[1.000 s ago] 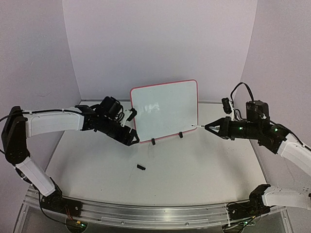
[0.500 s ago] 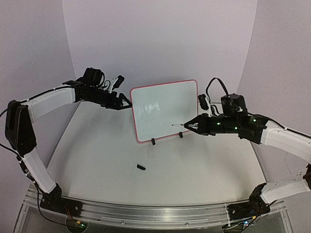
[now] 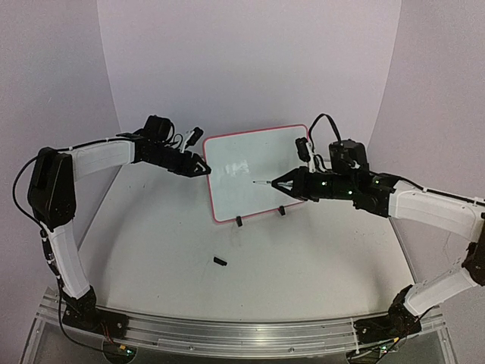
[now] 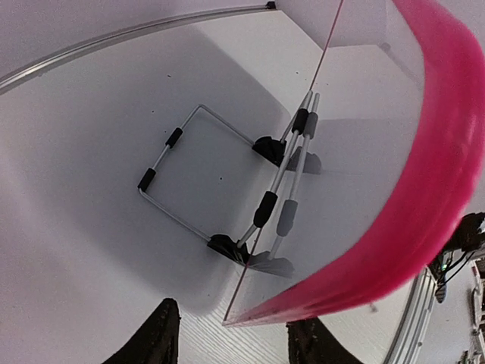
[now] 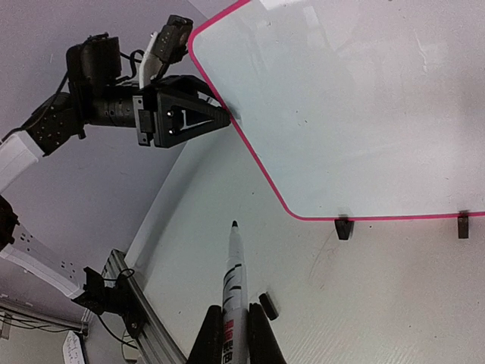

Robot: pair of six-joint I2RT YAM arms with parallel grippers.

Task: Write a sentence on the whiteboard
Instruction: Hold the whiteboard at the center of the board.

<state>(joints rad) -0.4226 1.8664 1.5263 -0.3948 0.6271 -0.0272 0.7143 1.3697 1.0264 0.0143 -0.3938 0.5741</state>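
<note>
The whiteboard (image 3: 258,171), white with a pink frame, stands tilted on a wire stand (image 4: 174,182). Its face carries only glare; no sentence is in view. My left gripper (image 3: 206,168) is at the board's upper left edge. In the left wrist view the jaws (image 4: 235,318) stand open astride the pink frame (image 4: 424,189), one finger close to it and the other apart. My right gripper (image 3: 279,184) is shut on a black-and-white marker pen (image 3: 265,183), whose uncapped tip points at the board's middle. In the right wrist view the pen (image 5: 233,280) sticks out between the fingers (image 5: 236,309).
A small black pen cap (image 3: 220,262) lies on the table in front of the board, also seen beside the pen (image 5: 267,305). The board's two black feet (image 3: 239,221) rest on the table. An aluminium rail (image 3: 227,334) runs along the near edge. Pale walls enclose the back and sides.
The right arm swept the pen left, from the board's lower right corner to in front of its middle. The left gripper rose to the board's upper left edge and its jaws narrowed.
</note>
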